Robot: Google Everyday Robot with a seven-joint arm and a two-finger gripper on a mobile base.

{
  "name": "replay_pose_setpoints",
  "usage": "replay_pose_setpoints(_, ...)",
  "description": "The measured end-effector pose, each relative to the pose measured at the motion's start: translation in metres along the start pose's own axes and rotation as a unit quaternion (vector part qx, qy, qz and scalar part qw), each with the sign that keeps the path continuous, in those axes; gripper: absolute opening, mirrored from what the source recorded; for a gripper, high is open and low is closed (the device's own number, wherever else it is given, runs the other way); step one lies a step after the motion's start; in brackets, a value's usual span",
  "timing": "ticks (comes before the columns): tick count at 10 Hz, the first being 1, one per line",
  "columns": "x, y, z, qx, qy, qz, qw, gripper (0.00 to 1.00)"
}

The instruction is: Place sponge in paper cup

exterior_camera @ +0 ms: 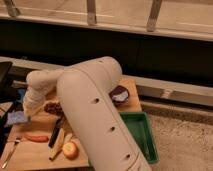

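Note:
The blue sponge (16,118) is held up in my gripper, over the left edge of the wooden table (30,156). My gripper (26,113) is at the end of the big white arm (90,115), over the table, holding the sponge by its right edge. The paper cup is not in view; the arm covers much of the table's middle.
A dark reddish bunch of grapes (52,107) sits just right of the gripper. A purple bowl (120,93) stands at the back right. A green tray (141,136) is on the right. A red pepper (36,137), fork (10,153), banana (57,144), apple (70,149) and a black block (56,132) lie in front.

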Motion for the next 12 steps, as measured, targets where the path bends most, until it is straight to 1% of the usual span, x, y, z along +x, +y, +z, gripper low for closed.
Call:
replay_pose_setpoints(1, -0.006, 0.002, -0.011, 0.0, -0.011, -0.002, 0.9999, 0.0)
replay_pose_setpoints(2, -0.015, 0.004, -0.033, 0.003, -0.03, -0.006, 0.9995, 0.0)
replay_pose_setpoints(4, -0.031, -0.006, -0.068, 0.018, -0.056, 0.003, 0.9983, 0.0)
replay_pose_setpoints(5, -0.036, -0.017, -0.087, 0.028, -0.069, 0.017, 0.9971, 0.0)
replay_pose_setpoints(6, -0.037, -0.024, -0.094, 0.033, -0.073, 0.024, 0.9965, 0.0)
replay_pose_setpoints(7, -0.037, -0.02, -0.092, 0.031, -0.072, 0.022, 0.9967, 0.0)
replay_pose_setpoints(9, -0.037, -0.022, -0.094, 0.032, -0.073, 0.024, 0.9965, 0.0)
replay_pose_setpoints(11, -0.037, -0.02, -0.091, 0.033, -0.071, 0.024, 0.9966, 0.0)
replay_pose_setpoints(12, -0.037, -0.024, -0.093, 0.036, -0.077, 0.032, 0.9959, 0.0)
